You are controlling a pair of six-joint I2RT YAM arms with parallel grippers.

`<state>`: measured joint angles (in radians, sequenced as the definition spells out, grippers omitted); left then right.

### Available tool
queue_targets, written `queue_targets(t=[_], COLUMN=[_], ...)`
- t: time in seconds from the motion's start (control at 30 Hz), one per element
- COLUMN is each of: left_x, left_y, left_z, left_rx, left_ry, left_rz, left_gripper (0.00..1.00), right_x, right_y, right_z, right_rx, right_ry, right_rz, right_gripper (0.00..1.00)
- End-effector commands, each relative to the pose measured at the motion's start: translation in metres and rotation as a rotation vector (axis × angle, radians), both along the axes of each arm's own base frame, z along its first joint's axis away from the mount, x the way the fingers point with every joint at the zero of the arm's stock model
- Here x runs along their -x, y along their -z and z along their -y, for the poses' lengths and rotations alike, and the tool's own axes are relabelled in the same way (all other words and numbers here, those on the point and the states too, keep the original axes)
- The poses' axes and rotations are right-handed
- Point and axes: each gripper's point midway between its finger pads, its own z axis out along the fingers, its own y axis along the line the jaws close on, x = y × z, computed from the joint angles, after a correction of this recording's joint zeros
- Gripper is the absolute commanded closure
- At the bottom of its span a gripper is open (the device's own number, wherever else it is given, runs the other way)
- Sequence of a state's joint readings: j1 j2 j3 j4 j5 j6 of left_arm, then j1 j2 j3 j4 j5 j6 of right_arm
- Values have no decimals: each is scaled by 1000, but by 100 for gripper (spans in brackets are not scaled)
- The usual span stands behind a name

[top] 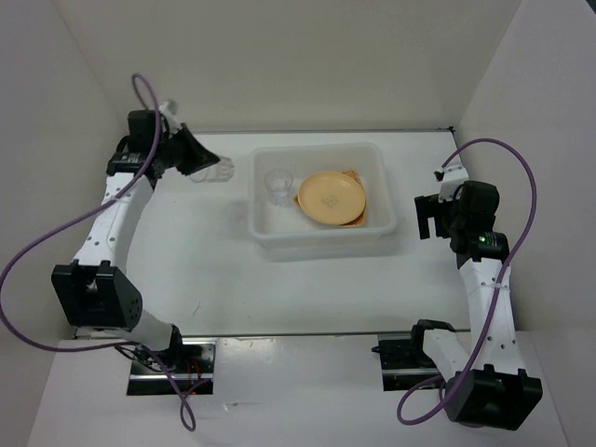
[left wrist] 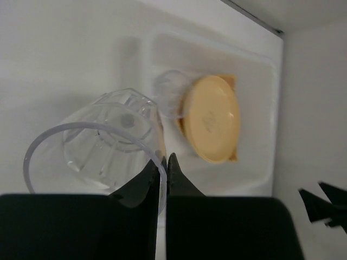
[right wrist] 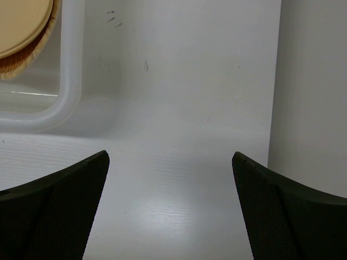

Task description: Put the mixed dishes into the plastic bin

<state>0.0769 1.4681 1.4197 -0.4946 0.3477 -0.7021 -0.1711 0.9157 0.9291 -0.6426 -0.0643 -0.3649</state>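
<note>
- Left gripper (left wrist: 165,162): I see its fingers pressed together on the rim of a clear glass cup (left wrist: 103,146), which is outside the plastic bin (top: 321,244), to its left.
- Right gripper (right wrist: 169,157): jaws spread wide, holding nothing, over the table (top: 205,270) right of the bin.
- Bin contents: second glass cup (top: 277,184); beside it a yellow-orange plate (top: 331,197) lying on the tan plate (left wrist: 230,81).

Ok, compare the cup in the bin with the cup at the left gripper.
The loose cup sits inside the bin beside the yellow plate; the gripped cup is outside, to the bin's left. The left gripper is shut on the gripped cup's rim; nothing touches the loose cup. Both are small and clear.
</note>
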Motion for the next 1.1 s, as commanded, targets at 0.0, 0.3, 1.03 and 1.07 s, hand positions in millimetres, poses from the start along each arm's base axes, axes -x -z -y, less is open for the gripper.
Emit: queue_targets(t=[0.0, 0.3, 1.03, 1.07], left_x=[-5, 26, 22, 18], left_y=[-55, 38, 149, 145], left_z=[79, 140, 199, 199], left_rx=[-2, -343, -614, -621], left_ry=[335, 534, 633, 622], left_rz=[186, -105, -294, -280], left_gripper=[97, 99, 79, 76], right_x=[-5, -6, -5, -5], right_y=[-9, -9, -11, -11], right_z=[3, 0, 0, 0], right_rx=[13, 13, 15, 15], right_ry=[1, -8, -8, -8], right_rz=[44, 44, 53, 53], right_gripper=[2, 2, 2, 2])
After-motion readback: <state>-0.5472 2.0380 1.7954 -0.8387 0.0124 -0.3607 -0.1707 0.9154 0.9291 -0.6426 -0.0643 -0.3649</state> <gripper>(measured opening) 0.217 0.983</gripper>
